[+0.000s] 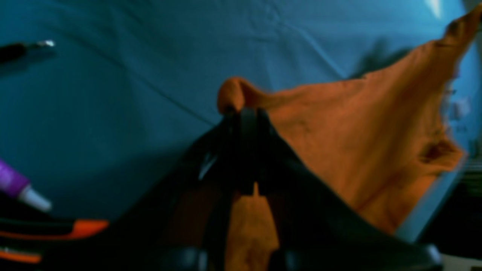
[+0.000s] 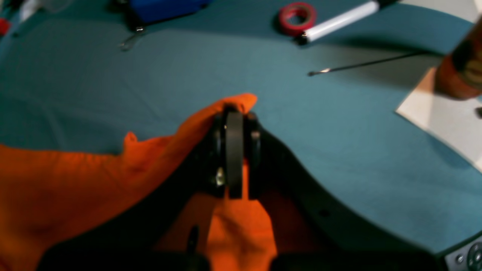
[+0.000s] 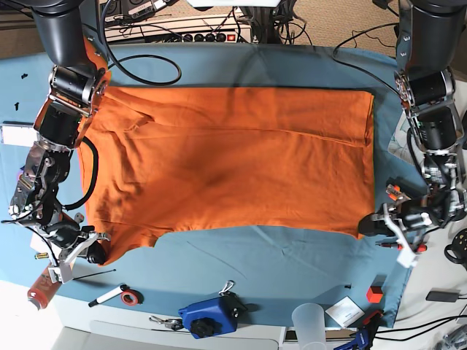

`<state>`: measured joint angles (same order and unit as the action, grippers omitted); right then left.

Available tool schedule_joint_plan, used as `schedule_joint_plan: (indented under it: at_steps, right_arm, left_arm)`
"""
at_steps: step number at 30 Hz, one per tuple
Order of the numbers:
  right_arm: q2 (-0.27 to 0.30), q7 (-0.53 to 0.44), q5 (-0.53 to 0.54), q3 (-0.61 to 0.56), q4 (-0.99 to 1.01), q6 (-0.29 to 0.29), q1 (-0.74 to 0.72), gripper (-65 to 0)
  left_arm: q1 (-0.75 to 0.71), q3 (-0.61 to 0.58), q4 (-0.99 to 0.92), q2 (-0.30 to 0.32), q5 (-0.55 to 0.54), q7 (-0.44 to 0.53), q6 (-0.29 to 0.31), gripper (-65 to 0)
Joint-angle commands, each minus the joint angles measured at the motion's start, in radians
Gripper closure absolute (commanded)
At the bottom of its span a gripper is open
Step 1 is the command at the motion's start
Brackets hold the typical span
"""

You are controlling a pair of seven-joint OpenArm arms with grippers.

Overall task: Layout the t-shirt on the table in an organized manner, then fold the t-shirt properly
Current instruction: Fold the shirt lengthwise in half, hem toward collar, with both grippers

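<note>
The orange t-shirt (image 3: 233, 160) lies spread across the blue table (image 3: 277, 262), its body mostly flat with shallow wrinkles. My left gripper (image 3: 368, 222), at the right in the base view, is shut on the shirt's near right corner. In the left wrist view, the left gripper (image 1: 244, 111) pinches a raised fold of the t-shirt (image 1: 357, 124). My right gripper (image 3: 98, 254) is shut on the near left corner. From the right wrist, I see the right gripper (image 2: 234, 111) clamping a peak of the t-shirt (image 2: 56, 180) well above the table (image 2: 339, 131).
Along the near edge lie a red tape roll (image 2: 297, 13), a white marker (image 2: 339, 20), a thin black rod (image 2: 369, 64), a blue tool (image 3: 208, 313) and a clear cup (image 3: 308, 321). A white card (image 2: 444, 120) and an orange-brown bottle (image 2: 463, 64) sit beside my right gripper. Cables line the far edge.
</note>
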<state>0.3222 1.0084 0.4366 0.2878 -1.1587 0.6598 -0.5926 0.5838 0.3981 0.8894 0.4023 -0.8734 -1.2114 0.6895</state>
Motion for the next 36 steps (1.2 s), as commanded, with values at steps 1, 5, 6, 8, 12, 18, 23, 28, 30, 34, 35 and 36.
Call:
schedule_joint_plan:
  at_steps: [1,5,6,8,12,18,23,28,30,34,35,36]
  right_arm:
    - [0.023,0.000,0.041,0.002,-0.034,0.006,-0.033,0.0]
    - [0.024,0.112,0.108,0.002,-0.105,0.006,-0.004,0.0]
    - [0.024,0.125,0.114,0.002,-0.129,0.006,0.013,0.0]
    - [0.024,0.132,0.116,0.002,-0.187,0.004,0.057,0.0]
    - [0.024,0.145,0.122,0.002,-0.307,-0.005,0.163,0.0]
    - [0.024,0.166,0.177,0.076,-0.407,-0.028,0.303,0.0]
    - [0.021,0.212,0.237,0.188,-0.412,-0.002,0.393,0.0]
    - [0.021,0.226,0.287,0.277,-0.412,0.029,0.483,0.0]
    - [0.021,0.227,0.290,0.313,-0.412,0.029,0.510,0.0]
    - [0.022,0.239,0.290,0.357,-0.412,0.038,0.549,0.0]
    - [0.021,0.248,0.290,0.357,-0.412,0.038,0.555,0.0]
    - [0.021,0.250,0.294,0.357,-0.412,0.038,0.562,0.0]
  left_arm:
    - [0.028,0.024,0.016,0.014,-0.056,-0.016,0.009,0.0]
    - [-0.013,0.047,0.025,0.012,-0.142,-0.076,0.009,0.0]
    - [-0.034,0.047,0.029,0.010,-0.149,-0.075,0.009,0.0]
    - [-0.082,0.047,0.045,0.010,-0.174,-0.075,0.009,0.0]
    - [-0.205,0.047,0.146,0.011,-0.252,-0.074,0.009,0.0]
    - [-0.356,0.047,0.371,0.010,-0.257,-0.074,0.009,0.0]
    - [-0.408,0.047,0.436,0.010,-0.256,-0.075,0.009,0.0]
    - [-0.438,0.047,0.436,0.010,-0.256,-0.072,0.009,0.0]
    - [-0.440,0.047,0.436,0.011,-0.253,-0.074,0.009,0.0]
    - [-0.440,0.047,0.436,0.011,-0.226,-0.075,0.009,0.0]
    - [-0.440,0.047,0.436,0.011,-0.224,-0.075,0.009,0.0]
    - [-0.440,0.047,0.436,0.011,-0.224,-0.075,0.009,0.0]
